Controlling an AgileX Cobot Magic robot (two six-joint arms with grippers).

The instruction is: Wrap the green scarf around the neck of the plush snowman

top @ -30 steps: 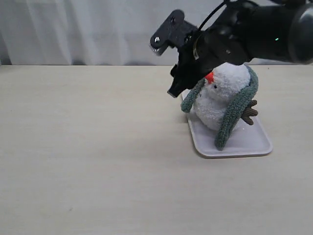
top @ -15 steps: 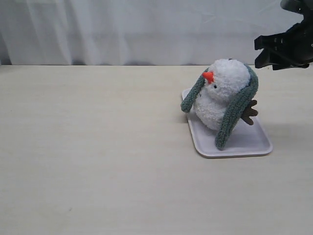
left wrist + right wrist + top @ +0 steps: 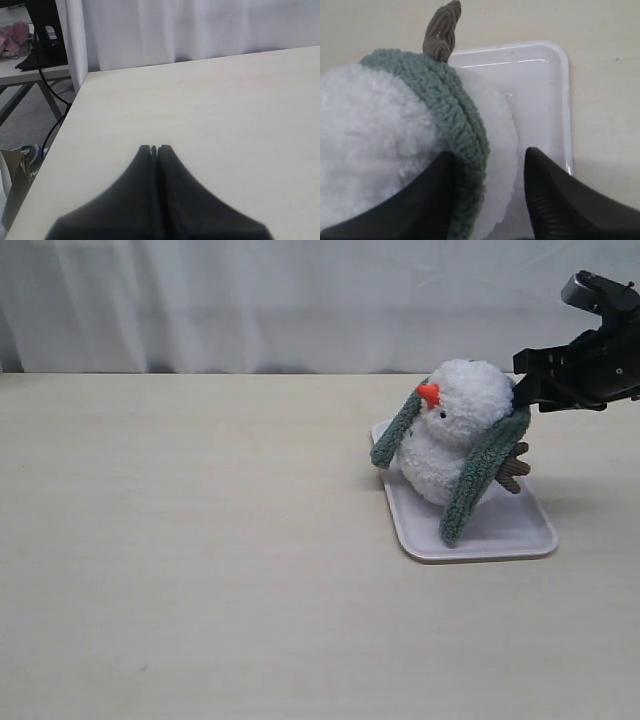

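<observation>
The plush snowman (image 3: 455,430) sits tilted on a white tray (image 3: 520,535), its orange nose pointing left. The green scarf (image 3: 482,468) runs behind its head; one end hangs at the left (image 3: 393,438), the other down the front right. My right gripper (image 3: 520,392) is at the back of the head, open. In the right wrist view the right gripper (image 3: 490,152) straddles the scarf (image 3: 462,125): one finger (image 3: 432,195) lies against the white head (image 3: 370,145), the other (image 3: 550,195) stands apart over the tray (image 3: 555,95). My left gripper (image 3: 154,148) is shut and holds nothing, far from the snowman.
A brown twig arm (image 3: 513,468) sticks out behind the scarf over the tray, also seen as the twig arm (image 3: 442,32) in the right wrist view. A white curtain (image 3: 250,300) backs the beige table (image 3: 200,540). The table's left edge (image 3: 62,130) drops to the floor.
The right arm left the snowman's front, swung out to the far right, and has come back in behind the head with its jaws narrower. The scarf's back part is about where it was.
</observation>
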